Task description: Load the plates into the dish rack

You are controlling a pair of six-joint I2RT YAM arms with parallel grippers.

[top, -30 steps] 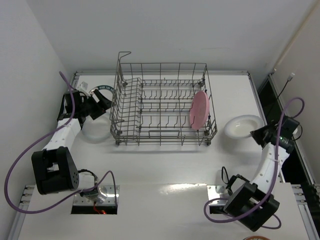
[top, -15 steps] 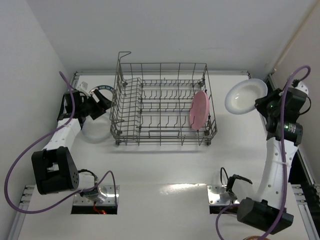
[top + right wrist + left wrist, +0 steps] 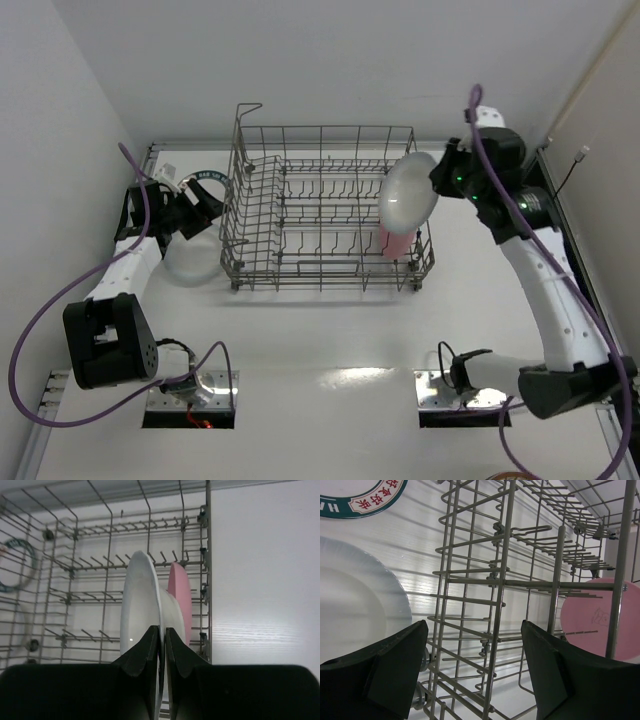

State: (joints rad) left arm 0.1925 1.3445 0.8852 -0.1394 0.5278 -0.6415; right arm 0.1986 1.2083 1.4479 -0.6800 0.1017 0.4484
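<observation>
- Dish rack (image 3: 325, 205): a rectangular basket of thin grey metal wire with rows of upright tines and tall open-grid sides. It stands at the middle of the smooth white bench (image 3: 330, 330).
- Pink plate (image 3: 397, 243): round and matte, with a small line drawing on it. It stands on edge between tines at the rack's right end.
- White plate (image 3: 408, 193): round and glossy with a shallow well. It is held on edge above the rack's right end, partly covering the pink plate in the top view. In the right wrist view it sits just left of the pink plate, and contact between them cannot be told.
- Right pincer (image 3: 161, 635): its black fingers are pinched on the white plate's rim. The right arm is raised high, and its forearm reaches inward toward the rack's right wall from outside.
- Whitish plate (image 3: 355, 600): round and translucent. It lies flat on the bench just left of the rack.
- Lettered plate (image 3: 365, 497): white with a dark green rim bearing characters. It lies on the bench behind the whitish plate.
- Left pincer (image 3: 473, 630): its jaws are spread wide and hold nothing. It faces the rack's left wall. The left arm is low and bent, with its wrist over the whitish plate's far edge.
</observation>
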